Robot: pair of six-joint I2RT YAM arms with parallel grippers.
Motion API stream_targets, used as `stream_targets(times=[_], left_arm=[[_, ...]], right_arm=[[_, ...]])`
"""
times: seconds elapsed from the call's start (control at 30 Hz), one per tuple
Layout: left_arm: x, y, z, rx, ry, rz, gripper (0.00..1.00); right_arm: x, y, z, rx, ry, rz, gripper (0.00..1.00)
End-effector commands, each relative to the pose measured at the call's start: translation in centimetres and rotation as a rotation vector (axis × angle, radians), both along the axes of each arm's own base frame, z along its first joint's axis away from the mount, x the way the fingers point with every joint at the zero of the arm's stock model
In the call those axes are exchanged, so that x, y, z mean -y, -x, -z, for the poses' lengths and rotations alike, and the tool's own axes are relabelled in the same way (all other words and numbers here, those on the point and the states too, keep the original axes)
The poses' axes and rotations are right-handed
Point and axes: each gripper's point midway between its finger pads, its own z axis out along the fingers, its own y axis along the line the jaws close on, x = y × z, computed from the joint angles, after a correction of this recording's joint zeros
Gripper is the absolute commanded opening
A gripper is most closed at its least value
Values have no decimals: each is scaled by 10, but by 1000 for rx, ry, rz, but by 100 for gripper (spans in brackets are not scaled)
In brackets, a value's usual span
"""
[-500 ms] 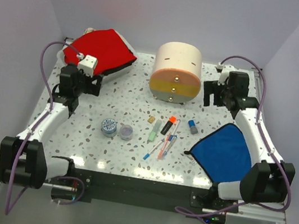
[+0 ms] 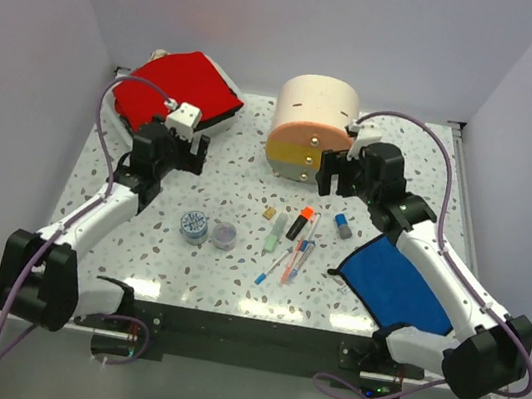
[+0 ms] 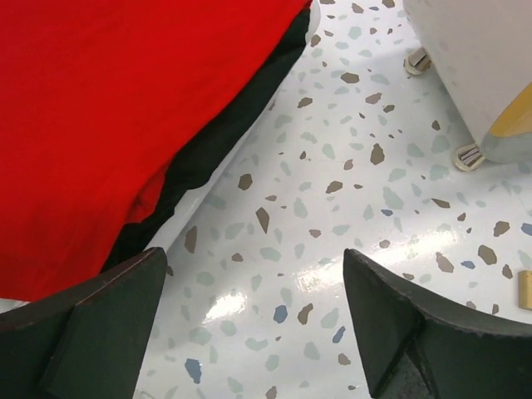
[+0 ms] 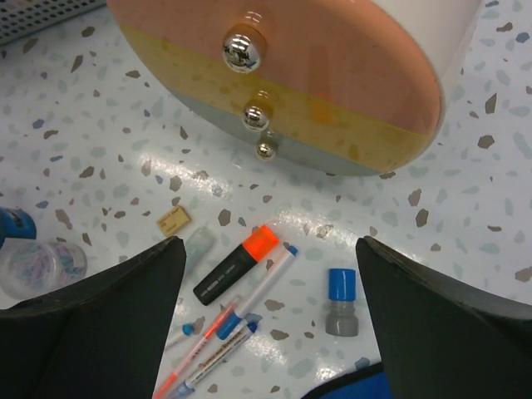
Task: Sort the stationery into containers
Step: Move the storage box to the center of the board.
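Stationery (image 2: 298, 225) lies loose in the middle of the surface (image 2: 139, 235). The drum (image 2: 317, 116) stands at the far edge and the red-topped case (image 2: 188, 86) sits in the far left corner.

Left wrist: the left hand (image 3: 258, 332) is spread wide and empty, just beside the case.

Right wrist: the right hand (image 4: 270, 324) is equally wide and empty, above the orange-black highlighter (image 4: 234, 268) (the drawers (image 4: 316, 66) look shut).

Sorting seems unstarted. The next move probably calls for opening a drawer or descending onto one item.

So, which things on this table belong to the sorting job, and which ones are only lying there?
For the job: cream drum, red-topped case, thin pens, orange-black highlighter, pale green marker, blue-patterned tape roll, purple tape roll, tan cube, blue-grey stub.
Just lying about: blue cloth.
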Motion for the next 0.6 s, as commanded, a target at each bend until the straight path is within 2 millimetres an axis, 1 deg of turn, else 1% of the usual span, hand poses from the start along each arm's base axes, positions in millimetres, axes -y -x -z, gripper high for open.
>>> stream_targets(times=[0.0, 0.03, 0.07, 0.1, 0.13, 0.17, 0.2, 0.23, 0.27, 0.3, 0.33, 0.37, 0.4, 0.43, 0.47, 0.5, 0.53, 0.57], left_arm=[[21, -20, -11, 48, 71, 62, 78], [25, -24, -1, 25, 72, 80, 72], [35, -29, -7, 45, 89, 125, 66], [40, -33, -6, 49, 97, 147, 42], [47, -37, 3, 25, 132, 159, 23], [57, -43, -6, 55, 148, 197, 5], [62, -47, -6, 53, 157, 207, 0], [68, -52, 4, 31, 162, 219, 0], [78, -57, -5, 44, 179, 259, 0], [84, -60, -6, 42, 197, 276, 0], [89, -68, -7, 44, 208, 286, 0], [97, -70, -7, 41, 217, 305, 0], [102, -74, -8, 42, 224, 313, 0], [110, -82, -7, 44, 226, 326, 0], [120, -84, -8, 46, 228, 348, 0], [125, -88, -7, 45, 233, 353, 0], [131, -98, -5, 41, 237, 358, 0], [139, -100, -4, 37, 241, 373, 0]], right_arm=[[3, -19, -7, 62, 2, 54, 84], [3, -21, -10, 74, 1, 59, 81], [4, -22, -10, 76, 5, 65, 78], [4, -24, -9, 71, 4, 72, 69], [9, -27, -8, 76, 13, 108, 63], [11, -29, -6, 75, 16, 129, 46], [14, -32, -3, 66, 6, 163, 37], [16, -34, -1, 61, 9, 187, 30], [17, -36, -2, 58, 5, 200, 13], [15, -37, -1, 47, -4, 207, 7], [15, -40, 7, 24, 7, 210, 2], [14, -42, 6, 21, -11, 220, 0], [13, -44, 9, 18, -18, 228, 0], [13, -49, 11, 16, -25, 238, 0], [11, -51, 13, 14, -27, 238, 0], [10, -54, 13, 17, -26, 245, 0], [13, -59, 12, 26, -25, 264, 0], [15, -64, 14, 26, -20, 280, 0]])
